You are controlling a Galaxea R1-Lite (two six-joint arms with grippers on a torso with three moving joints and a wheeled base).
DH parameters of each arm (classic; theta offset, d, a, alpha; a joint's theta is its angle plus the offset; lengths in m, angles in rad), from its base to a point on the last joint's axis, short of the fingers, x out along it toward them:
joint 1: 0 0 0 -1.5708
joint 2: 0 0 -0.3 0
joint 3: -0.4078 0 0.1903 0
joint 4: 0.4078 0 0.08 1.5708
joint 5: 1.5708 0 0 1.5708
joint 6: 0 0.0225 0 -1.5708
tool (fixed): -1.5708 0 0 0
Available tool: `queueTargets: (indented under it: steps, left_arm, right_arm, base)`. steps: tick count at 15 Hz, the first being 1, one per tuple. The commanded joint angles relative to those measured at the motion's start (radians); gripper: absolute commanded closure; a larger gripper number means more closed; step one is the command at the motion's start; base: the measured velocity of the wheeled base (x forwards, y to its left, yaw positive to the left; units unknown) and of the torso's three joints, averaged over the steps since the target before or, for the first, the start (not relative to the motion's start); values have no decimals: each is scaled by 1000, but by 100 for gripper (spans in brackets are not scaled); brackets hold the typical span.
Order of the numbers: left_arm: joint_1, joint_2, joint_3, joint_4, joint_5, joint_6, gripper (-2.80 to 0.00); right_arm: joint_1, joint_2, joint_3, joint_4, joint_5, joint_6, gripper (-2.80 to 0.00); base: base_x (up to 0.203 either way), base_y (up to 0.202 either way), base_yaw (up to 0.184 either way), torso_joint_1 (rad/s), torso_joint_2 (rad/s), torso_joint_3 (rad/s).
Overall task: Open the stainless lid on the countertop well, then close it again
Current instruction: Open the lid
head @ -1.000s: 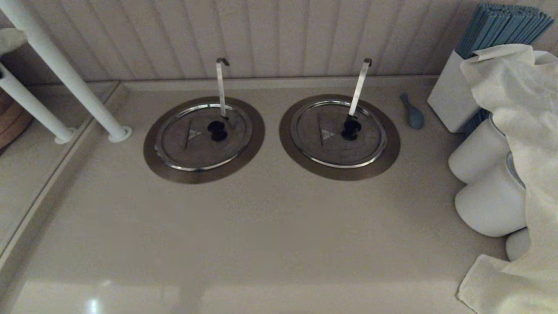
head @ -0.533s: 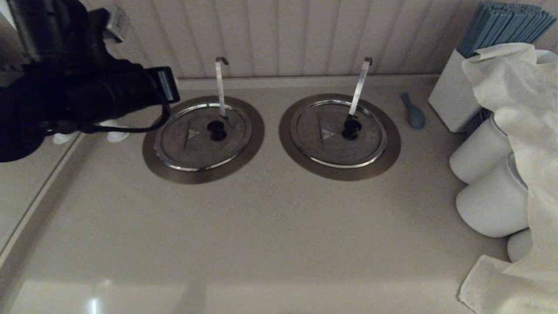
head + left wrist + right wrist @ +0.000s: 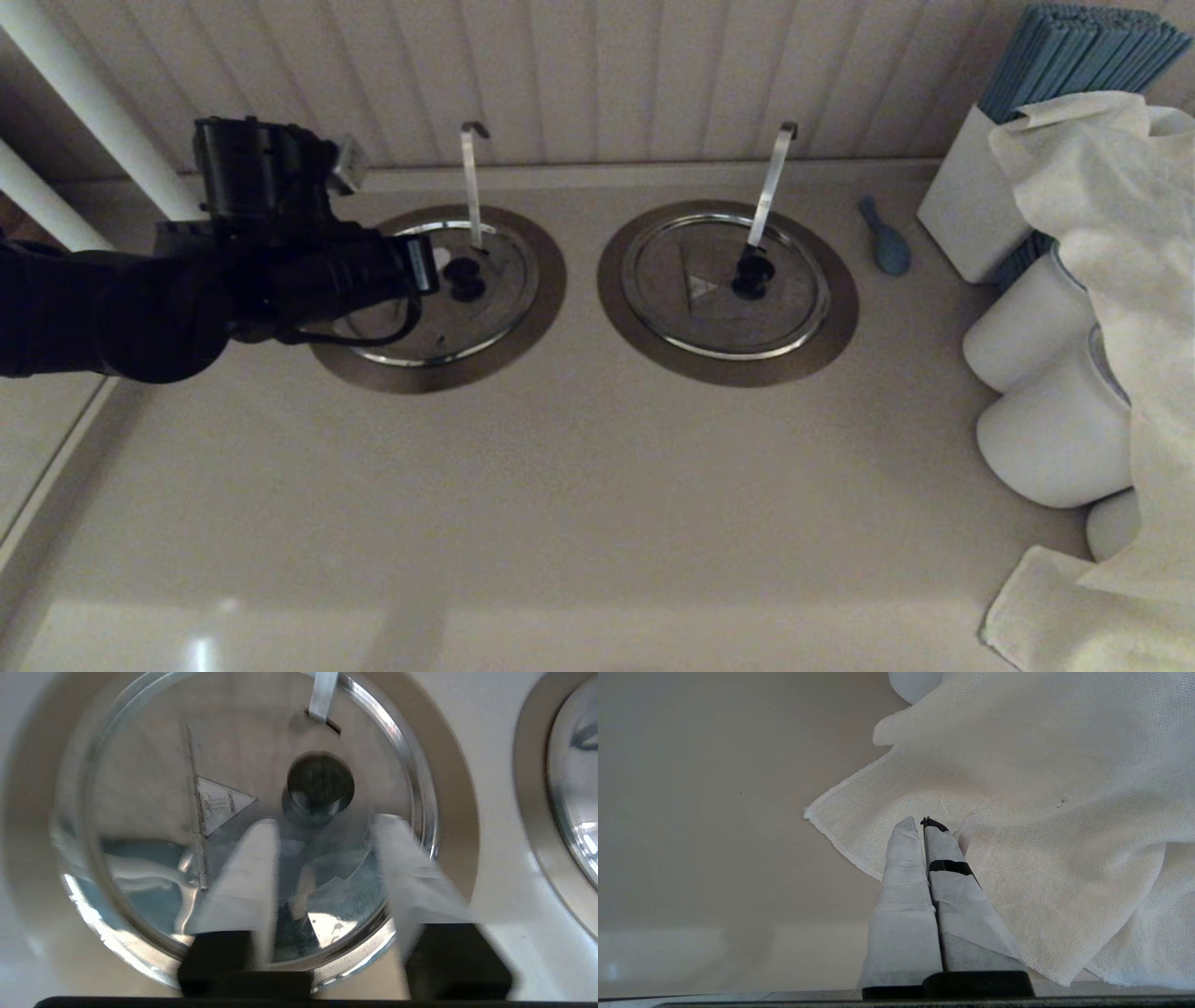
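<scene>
The stainless lid lies flat and closed on the left countertop well, whose brushed-steel ring frames it. Its black knob sits at the centre, with the thin upright ladle handle just behind. My left gripper hovers over the lid's left half, just left of the knob. In the left wrist view the lid shows its triangle mark and fold line, and the left gripper is open, its fingertips either side of the knob but short of it. My right gripper is shut and empty.
The twin lid with the slanted handle sits in its own ring to the right. A blue spoon, a white box of blue straws, white jars and a draped cloth crowd the right side. White poles stand at the left.
My left arm came in from the upper left and moved down and right, so its gripper now sits over the left lid beside the knob. The lids have not moved.
</scene>
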Motion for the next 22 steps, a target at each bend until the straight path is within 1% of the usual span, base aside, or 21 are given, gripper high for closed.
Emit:
queueTargets:
  steps: [1, 2, 3, 4, 5, 6, 10, 14, 16, 18, 20, 22]
  left_arm:
    - [-1, 41, 15, -70, 1, -4, -280]
    - [-2, 69, 32, -154, 1, -7, -280]
    - [-7, 81, 71, -298, 1, -10, -280]
    - [-12, 95, 106, -405, 4, -11, -280]
    - [-15, 111, 140, -493, 5, -10, -280]
    - [-17, 137, 156, -538, 6, -10, -280]
    - [-17, 213, 153, -578, 10, -12, -280]
    - [-14, 296, 137, -654, 22, -12, -280]
    - [-11, 308, 134, -694, 27, -12, -280]
    - [-9, 309, 136, -701, 30, -10, -280]
    - [-3, 319, 128, -704, 61, -6, -280]
    - [-3, 334, 116, -704, 67, -6, -280]
  right_arm:
    - [0, 1, 0, 0, 0, 0, 0]
    - [0, 1, 1, 0, 1, 0, 0]
    - [0, 1, 0, 0, 0, 0, 0]
    - [0, 1, 1, 0, 0, 0, 0]
    - [0, 1, 0, 1, 0, 0, 0]
    - [0, 0, 1, 0, 0, 0, 0]
    - [0, 1, 1, 0, 0, 0, 0]
    - [0, 1, 0, 2, 0, 0, 0]
    - [0, 1, 0, 0, 0, 0, 0]
    - [0, 0, 0, 1, 0, 0, 0]
    - [0, 1, 1, 0, 0, 0, 0]
    - [0, 0, 0, 0, 0, 0, 0]
  base:
    - [0, 0, 0, 0, 0, 0]
    - [0, 0, 0, 0, 0, 0]
    - [0, 0, 0, 0, 0, 0]
    - [0, 0, 0, 0, 0, 0]
    - [0, 0, 0, 0, 0, 0]
    - [0, 0, 0, 0, 0, 0]
    - [0, 0, 0, 0, 0, 0]
    - [0, 0, 0, 0, 0, 0]
    - [0, 0, 0, 0, 0, 0]
    - [0, 0, 0, 0, 0, 0]
    - [0, 0, 0, 0, 0, 0]
    - [0, 0, 0, 0, 0, 0]
